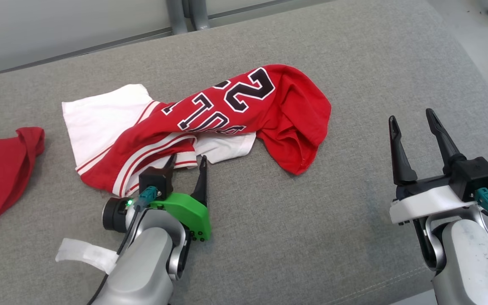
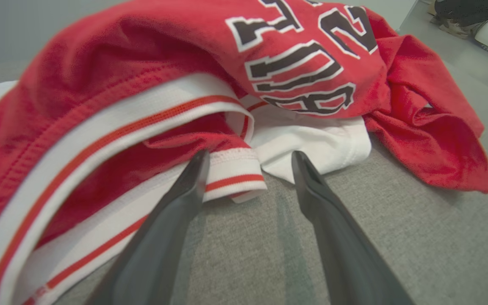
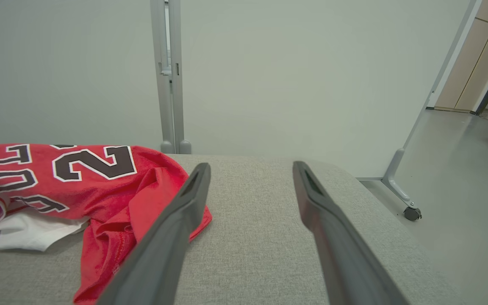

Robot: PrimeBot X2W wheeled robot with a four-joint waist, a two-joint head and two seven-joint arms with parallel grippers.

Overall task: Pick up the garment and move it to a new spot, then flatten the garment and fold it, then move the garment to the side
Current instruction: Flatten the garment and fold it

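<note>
Red and white jersey (image 1: 269,110) is lying crumpled across the centre of the head view on the gray fabric-covered table (image 1: 311,233), number print facing up. Left gripper (image 1: 187,159) is sitting at lower centre-left, fingers spread wide, tips reaching the jersey's striped hem; whether they are touching it cannot be told. Right gripper (image 1: 411,115) is hovering at the right of the frame, fingers likewise apart, holding nothing, well clear of the jersey. A second red cloth (image 1: 2,165) is lying at the left edge.
</note>
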